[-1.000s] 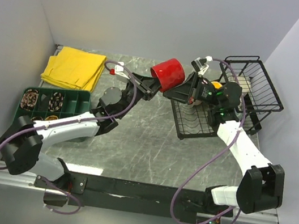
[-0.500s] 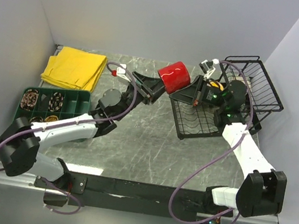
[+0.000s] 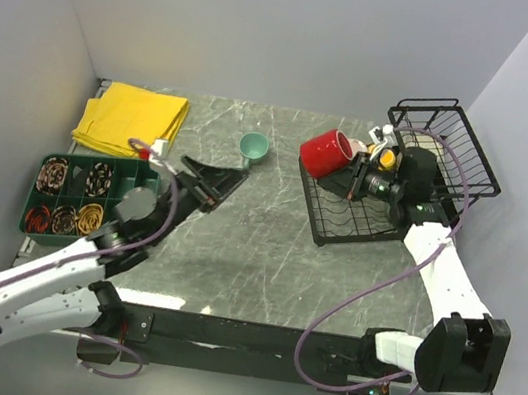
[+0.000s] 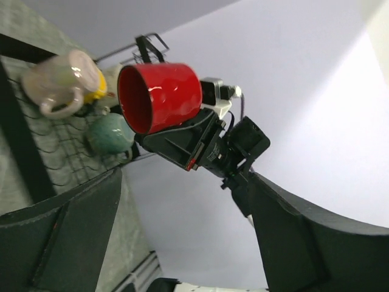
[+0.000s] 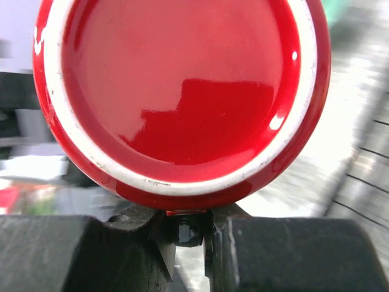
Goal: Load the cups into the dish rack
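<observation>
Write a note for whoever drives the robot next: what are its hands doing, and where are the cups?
Left gripper: open, empty, above the table.
Right gripper: shut on the red mug, held over the dish rack.
Done: pink mug, yellow mug and grey-green mug lie in the rack.
Left: set the red mug down, then fetch the small teal cup from the table.

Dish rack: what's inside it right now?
Visible: pale pink mug, yellow mug and grey-green mug. The right gripper, holding the red mug above, hides the rest from overhead.
</observation>
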Controlling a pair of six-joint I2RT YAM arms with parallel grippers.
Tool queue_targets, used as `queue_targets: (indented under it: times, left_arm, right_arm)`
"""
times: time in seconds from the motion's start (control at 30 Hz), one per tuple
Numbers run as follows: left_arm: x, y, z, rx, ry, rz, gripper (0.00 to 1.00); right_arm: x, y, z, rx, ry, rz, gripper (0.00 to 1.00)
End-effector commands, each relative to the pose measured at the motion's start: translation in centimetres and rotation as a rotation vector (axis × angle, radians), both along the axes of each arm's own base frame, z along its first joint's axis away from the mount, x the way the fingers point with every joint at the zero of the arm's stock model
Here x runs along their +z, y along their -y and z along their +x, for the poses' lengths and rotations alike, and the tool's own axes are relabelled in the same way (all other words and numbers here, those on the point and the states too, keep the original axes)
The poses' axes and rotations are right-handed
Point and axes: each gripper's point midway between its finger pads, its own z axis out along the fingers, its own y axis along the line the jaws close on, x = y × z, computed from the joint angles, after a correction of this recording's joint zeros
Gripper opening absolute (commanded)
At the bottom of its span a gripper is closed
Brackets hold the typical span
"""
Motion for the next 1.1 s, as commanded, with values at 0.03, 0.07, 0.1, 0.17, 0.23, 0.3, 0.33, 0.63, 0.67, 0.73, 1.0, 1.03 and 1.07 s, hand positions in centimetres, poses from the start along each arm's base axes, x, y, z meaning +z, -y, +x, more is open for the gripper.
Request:
queue_targets:
  times: [0.03,0.07,0.1,0.17,0.23,0.3,0.33,0.63,0.67,0.73,1.0,1.03,1.07]
  left_arm:
    - [-2.8,-4.6,-0.8,0.147,-0.020,0.155,0.92]
    - [-4.5,-5.2,-1.0,0.157,-0.055,0.190,0.94]
    - [-3.9,-6.2,-1.6,0.172,-0.041,0.164,0.95]
    - [-5.7,-7.2,-1.9,0.199,-0.079,0.182,0.96]
    - [-5.8,-8.3,-2.6,0.210,-0.086,0.145,0.97]
    - [-6.7,-9.0,-3.0,0.219,-0.097,0.134,0.97]
    - [-6.8,-9.1,-3.1,0.217,-0.102,0.117,0.97]
    - [-9.3,-9.2,-3.5,0.207,-0.153,0.143,0.97]
    - [-9.2,-9.2,-3.5,0.209,-0.152,0.143,0.97]
    - [-9.3,-9.1,-3.5,0.206,-0.151,0.143,0.97]
    - [-9.8,-8.7,-3.5,0.189,-0.163,0.154,0.97]
    - [-9.9,-8.7,-3.5,0.188,-0.166,0.155,0.97]
    - [-10.0,-8.7,-3.5,0.189,-0.167,0.157,0.97]
  right_arm:
    - [-2.6,5.0,2.8,-0.205,0.264,-0.360,0.00]
    - [-3.1,5.5,3.1,-0.231,0.265,-0.383,0.00]
    - [-3.8,6.0,3.4,-0.244,0.283,-0.417,0.00]
    - [-4.8,7.6,4.4,-0.307,0.305,-0.503,0.00]
    - [-5.9,8.9,5.2,-0.358,0.317,-0.573,0.00]
    - [-7.1,9.5,5.6,-0.373,0.310,-0.614,0.00]
    - [-7.6,10.3,5.9,-0.395,0.317,-0.658,0.00]
    - [-12.1,13.6,6.9,-0.447,0.299,-0.853,0.00]
    - [-12.3,13.8,6.9,-0.453,0.297,-0.867,0.00]
    - [-13.3,14.7,7.0,-0.468,0.280,-0.917,0.00]
    - [-15.8,17.0,7.9,-0.493,0.214,-0.995,0.00]
    - [-16.0,17.1,8.0,-0.492,0.209,-1.003,0.00]
    - [-16.1,17.2,8.0,-0.492,0.207,-1.009,0.00]
